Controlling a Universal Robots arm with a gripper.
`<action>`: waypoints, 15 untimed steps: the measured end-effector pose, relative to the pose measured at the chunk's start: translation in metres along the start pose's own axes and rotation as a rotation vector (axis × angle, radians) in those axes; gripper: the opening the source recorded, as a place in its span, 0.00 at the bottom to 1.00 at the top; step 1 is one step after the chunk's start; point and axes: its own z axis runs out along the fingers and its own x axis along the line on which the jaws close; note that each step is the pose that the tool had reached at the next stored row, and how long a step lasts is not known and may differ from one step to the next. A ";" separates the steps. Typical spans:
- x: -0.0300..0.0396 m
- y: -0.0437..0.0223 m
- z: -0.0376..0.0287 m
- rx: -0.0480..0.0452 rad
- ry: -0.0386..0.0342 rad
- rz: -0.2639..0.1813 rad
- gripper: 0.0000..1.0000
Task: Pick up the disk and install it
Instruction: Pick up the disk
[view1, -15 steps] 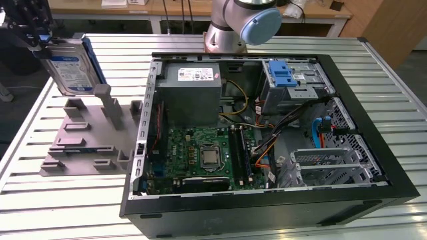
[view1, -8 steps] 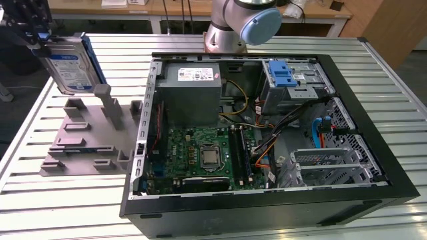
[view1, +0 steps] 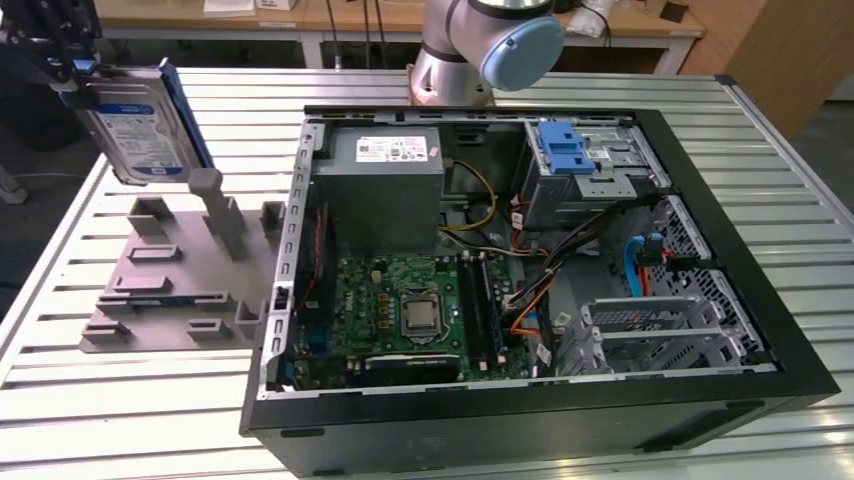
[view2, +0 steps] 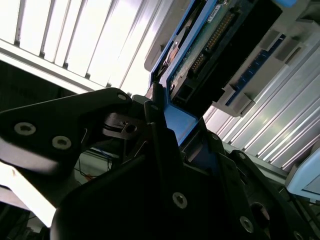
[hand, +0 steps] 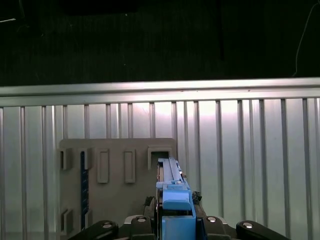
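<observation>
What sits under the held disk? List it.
Below the disk, the grey slotted holder plate on the slatted table. The disk covers whatever lies directly beneath it.

The disk (view1: 136, 132) hangs above the holder plate (view1: 160, 290), which lies on the table (view1: 120, 420) between a side edge and the computer case (view1: 534, 415).
</observation>
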 end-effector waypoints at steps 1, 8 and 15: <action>0.0000 0.0000 -0.0013 0.0000 0.0000 0.000 0.36; -0.0005 0.0001 -0.0068 0.0000 0.0000 0.000 0.36; -0.0011 0.0002 -0.0151 0.0000 0.0000 0.000 0.36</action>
